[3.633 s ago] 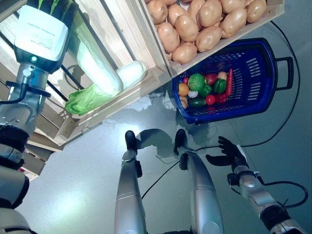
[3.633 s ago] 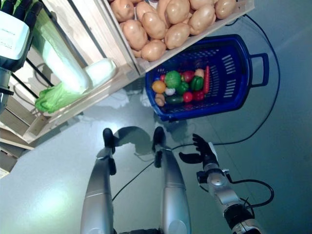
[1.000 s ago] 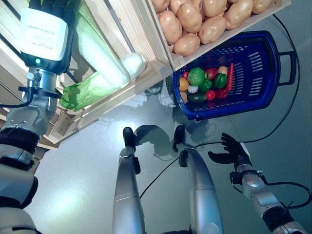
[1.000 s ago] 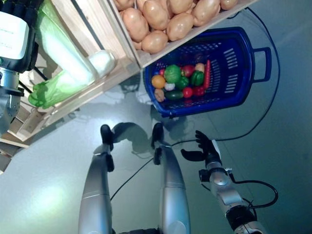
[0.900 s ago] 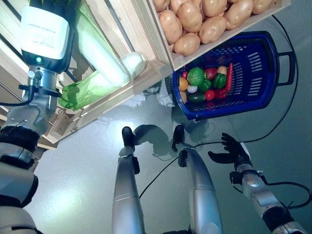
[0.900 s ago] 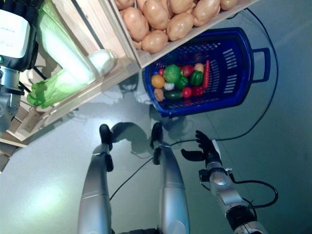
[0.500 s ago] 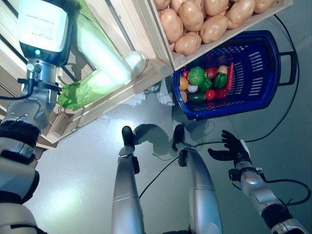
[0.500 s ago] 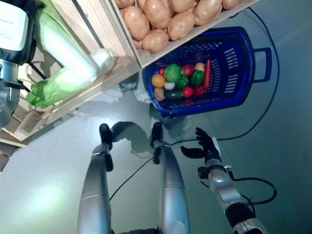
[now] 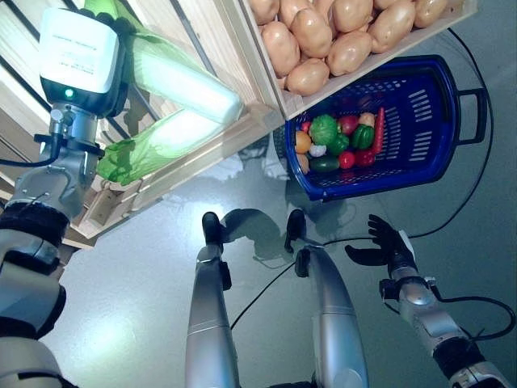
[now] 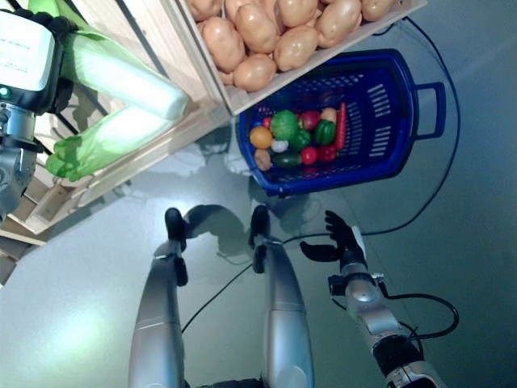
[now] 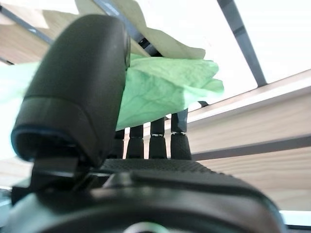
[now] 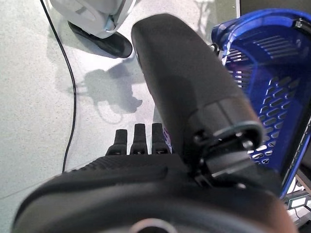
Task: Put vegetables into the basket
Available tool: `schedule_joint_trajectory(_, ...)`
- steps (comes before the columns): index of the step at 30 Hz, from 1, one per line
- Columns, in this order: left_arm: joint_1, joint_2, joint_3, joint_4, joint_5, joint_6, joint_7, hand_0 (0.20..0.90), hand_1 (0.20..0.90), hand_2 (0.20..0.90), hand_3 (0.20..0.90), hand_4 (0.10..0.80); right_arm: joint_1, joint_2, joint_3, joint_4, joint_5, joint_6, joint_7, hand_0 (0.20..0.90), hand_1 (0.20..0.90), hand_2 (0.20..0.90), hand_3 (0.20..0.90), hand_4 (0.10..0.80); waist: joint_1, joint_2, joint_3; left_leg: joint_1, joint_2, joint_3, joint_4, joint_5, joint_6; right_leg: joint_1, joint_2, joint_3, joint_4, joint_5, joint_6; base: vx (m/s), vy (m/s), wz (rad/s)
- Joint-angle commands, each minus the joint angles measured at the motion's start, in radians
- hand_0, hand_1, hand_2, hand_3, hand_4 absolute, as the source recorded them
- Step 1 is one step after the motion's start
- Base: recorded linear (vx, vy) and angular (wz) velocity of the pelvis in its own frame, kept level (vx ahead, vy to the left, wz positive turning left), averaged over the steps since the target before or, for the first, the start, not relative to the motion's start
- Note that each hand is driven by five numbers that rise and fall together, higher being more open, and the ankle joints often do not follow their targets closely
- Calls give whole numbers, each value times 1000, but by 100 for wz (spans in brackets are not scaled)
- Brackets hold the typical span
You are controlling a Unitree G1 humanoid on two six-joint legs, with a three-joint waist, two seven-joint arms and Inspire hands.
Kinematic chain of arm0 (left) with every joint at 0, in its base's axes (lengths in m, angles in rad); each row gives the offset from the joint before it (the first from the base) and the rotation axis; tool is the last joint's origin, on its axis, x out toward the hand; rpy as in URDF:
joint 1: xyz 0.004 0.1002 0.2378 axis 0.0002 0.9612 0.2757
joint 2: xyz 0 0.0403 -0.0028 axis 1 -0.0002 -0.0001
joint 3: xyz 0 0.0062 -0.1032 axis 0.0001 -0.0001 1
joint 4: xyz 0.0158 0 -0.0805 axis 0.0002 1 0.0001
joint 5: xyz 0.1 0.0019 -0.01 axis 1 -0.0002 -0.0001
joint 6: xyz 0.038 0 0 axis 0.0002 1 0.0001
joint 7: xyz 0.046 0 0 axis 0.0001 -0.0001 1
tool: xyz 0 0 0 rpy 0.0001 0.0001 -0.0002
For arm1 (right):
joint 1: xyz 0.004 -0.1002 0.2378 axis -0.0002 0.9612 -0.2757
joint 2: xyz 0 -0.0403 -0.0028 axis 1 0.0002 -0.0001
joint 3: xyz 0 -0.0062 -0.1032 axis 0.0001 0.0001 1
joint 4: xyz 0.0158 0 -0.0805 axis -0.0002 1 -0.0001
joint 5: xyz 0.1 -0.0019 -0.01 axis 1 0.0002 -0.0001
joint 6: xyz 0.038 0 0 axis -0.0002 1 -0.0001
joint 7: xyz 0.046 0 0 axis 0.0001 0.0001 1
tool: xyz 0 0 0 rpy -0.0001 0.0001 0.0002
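In the left wrist view, the left hand [image 11: 146, 165] is closing with thumb and fingers [image 11: 156, 132] on the leafy end of a cabbage [image 9: 174, 77], which still rests in the wooden crate [image 9: 202, 153]. The white stalk end points away from the fingers toward the basket [image 9: 452, 162], well apart and already part-filled. The grip should be firm before the cabbage is carried across. The right hand [image 9: 386, 246] hangs low, fingers apart, holding nothing.

we look down on a glossy grey floor [image 9: 145, 267]. a blue plastic basket with a loop handle [image 9: 432, 121] sits on it, part-filled with small mixed vegetables. a slatted pale wooden rack [image 9: 242, 89] rises above the floor; one bay holds brown potatoes [image 9: 323, 32], another a pale green cabbage [image 9: 153, 141].
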Motion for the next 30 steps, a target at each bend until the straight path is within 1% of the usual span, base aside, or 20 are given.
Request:
schedule_joint_trajectory(1,11,44,202,-60,-143,-22,128,300,300,300,300,400,100,-74,-58,-65,-20,-52,-47,900,900,900,900,800,-10,45,2,70,-20,63,-10,-11,26,144,25,50,-116,48,27,43,-51,-2)
schedule_joint_trajectory(3,48,38,247,-94,-181,-53,142,300,300,300,300,400,109,-61,-61,-62,-23,-54,-50,900,900,900,900,800,-5,45,2,103,-23,61,-23,-9,23,183,23,43,-136,49,27,53,-66,-1)
schedule_joint_trajectory(4,89,31,284,-127,-206,-77,146,300,300,300,300,400,116,-48,-66,-60,-23,-57,-53,900,900,900,900,800,2,44,2,132,-25,61,-37,-5,21,216,20,36,-155,51,27,53,-73,1)
schedule_joint_trajectory(6,145,11,334,-170,-258,-101,147,300,300,300,300,400,122,-36,-69,-66,-28,-55,-57,900,900,900,900,800,10,42,2,166,-27,60,-56,0,17,257,14,26,-180,52,28,38,-68,2)
schedule_joint_trajectory(7,160,6,344,-178,-269,-116,149,300,300,300,300,400,124,-34,-68,-67,-27,-55,-59,900,900,900,900,800,11,42,2,175,-27,60,-61,2,16,267,13,23,-186,52,27,33,-60,2)
schedule_joint_trajectory(10,247,-41,416,-246,-317,-175,142,300,300,300,300,400,132,-12,-72,-64,-25,-69,-64,900,900,900,900,800,25,38,2,238,-30,59,-94,10,13,334,6,7,-219,53,28,31,-69,4)
schedule_joint_trajectory(11,264,-51,433,-269,-321,-175,136,300,300,300,300,400,131,-6,-73,-63,-27,-69,-64,900,900,900,900,800,27,38,2,258,-30,59,-105,12,13,354,5,3,-229,53,29,30,-78,6)
schedule_joint_trajectory(12,294,-73,458,-304,-373,-192,112,300,300,300,300,400,132,3,-79,-66,-29,-74,-62,900,900,900,900,800,33,36,2,291,-31,59,-121,14,12,387,3,-3,-242,52,29,43,-81,6)
schedule_joint_trajectory(15,371,-141,520,-374,-454,-245,84,300,300,300,300,400,131,29,-88,-71,-38,-74,-59,900,900,900,900,800,47,35,2,382,-31,57,-158,17,12,481,-1,-21,-278,51,32,46,-91,3)
schedule_joint_trajectory(16,392,-164,538,-398,-448,-253,94,300,300,300,300,400,131,36,-88,-75,-41,-83,-61,900,900,900,900,800,51,35,0,403,-31,56,-172,20,12,505,0,-27,-292,52,33,51,-104,1)
schedule_joint_trajectory(18,449,-208,563,-434,-509,-276,77,300,300,300,300,400,142,47,-92,-89,-45,-87,-65,900,900,900,900,800,57,35,-21,447,-31,50,-204,27,7,562,1,-43,-336,58,34,72,-92,-2)
schedule_joint_trajectory(19,479,-237,584,-449,-506,-288,72,300,300,300,300,400,150,53,-94,-95,-50,-100,-63,900,900,900,900,800,60,35,-34,471,-31,49,-226,34,4,592,2,-50,-361,60,33,96,-81,3)
schedule_joint_trajectory(21,546,-282,600,-483,-570,-314,37,300,300,300,300,400,179,58,-107,-120,-35,-115,-49,900,900,900,900,800,64,38,-62,524,-29,48,-272,45,-1,649,5,-65,-406,67,36,116,-57,9)
schedule_joint_trajectory(22,585,-316,614,-510,-575,-318,25,300,300,300,300,400,200,62,-123,-137,-26,-130,-29,900,900,900,900,800,66,37,-75,544,-30,45,-289,50,-1,671,5,-69,-422,71,39,101,-45,4)
schedule_joint_trajectory(23,604,-335,615,-525,-591,-322,17,300,300,300,300,400,210,62,-131,-153,-23,-129,-20,900,900,900,900,800,66,37,-82,556,-30,45,-300,51,-2,688,5,-71,-437,73,40,60,-68,4)
schedule_joint_trajectory(24,643,-384,618,-555,-643,-338,-53,300,300,300,300,400,233,63,-150,-188,-21,-156,12,900,900,900,900,800,70,36,-96,579,-36,37,-318,50,-1,718,6,-75,-463,78,43,42,-78,5)
schedule_joint_trajectory(25,673,-412,615,-579,-645,-342,-80,300,300,300,300,400,246,64,-163,-215,-10,-174,44,900,900,900,900,800,72,36,-107,593,-35,38,-327,48,-2,740,8,-83,-478,79,43,19,-83,6)
schedule_joint_trajectory(27,709,-444,606,-606,-704,-349,-156,300,300,300,300,400,256,64,-180,-267,17,-172,77,900,900,900,900,800,75,35,-122,620,-38,33,-348,48,2,765,12,-86,-497,84,46,3,-60,6)
schedule_joint_trajectory(28,738,-478,599,-627,-722,-346,-218,300,300,300,300,400,257,59,-194,-329,71,-178,134,900,900,900,900,800,79,35,-135,645,-38,30,-369,49,3,788,14,-93,-511,86,47,-11,-61,9)
schedule_joint_trajectory(30,771,-508,568,-629,-730,-344,-287,300,300,300,300,400,255,64,-207,-393,124,-180,203,900,900,900,900,800,80,34,-161,677,-37,25,-404,58,6,822,21,-94,-538,94,51,-16,-61,5)
